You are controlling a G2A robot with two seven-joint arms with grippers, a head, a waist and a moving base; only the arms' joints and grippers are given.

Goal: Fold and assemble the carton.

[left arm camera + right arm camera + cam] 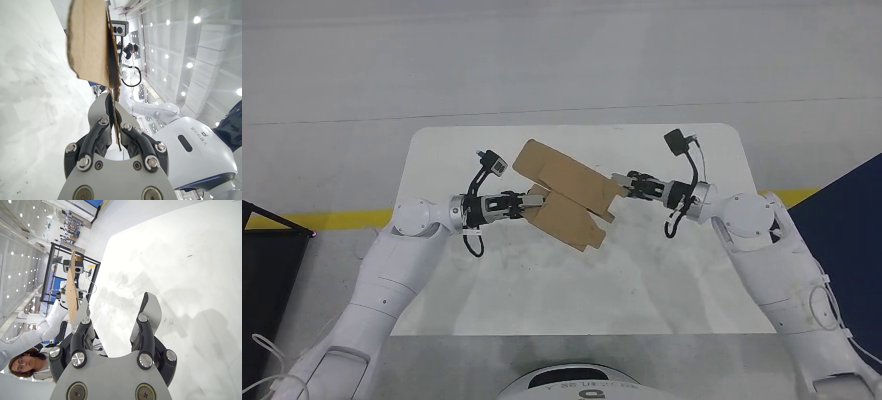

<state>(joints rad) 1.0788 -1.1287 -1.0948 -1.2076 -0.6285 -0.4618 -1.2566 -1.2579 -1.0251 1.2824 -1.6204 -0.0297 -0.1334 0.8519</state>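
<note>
Over the white, round-cornered worktop [662,290], the flattened brown cardboard carton [562,190] is right at the centre of things. It is held up between the two arms above the middle of the surface, a touch toward the far edge. In the top view its broad face looks up at the camera and its long axis runs on a diagonal, one end pointing far-left and the other near-right. Two layers show: an upper panel lies across a lower one, and the lower one's notched flap end pokes out toward the near side.

The left claw [530,203] comes in from the left side and is clamped on the carton's left edge. The left wrist view makes it plain. The claw [112,106] has both pads pinched hard onto the corrugated edge. The carton [88,41] runs straight away from it, seen edge-on. The worktop [28,85] lies off one face, with a gap between board and surface.

Over to the right claw [625,186], which in the top view is up against the carton's right edge. In its own wrist view the claw [116,298] is spread wide. There is nothing between the fingers [151,308], and the worktop [179,266] shows through the gap. The carton [71,291] appears there as a thin brown sliver, edge-on, just beside the outer side of one finger. Whether it actually touches that finger, I can't tell.
</note>
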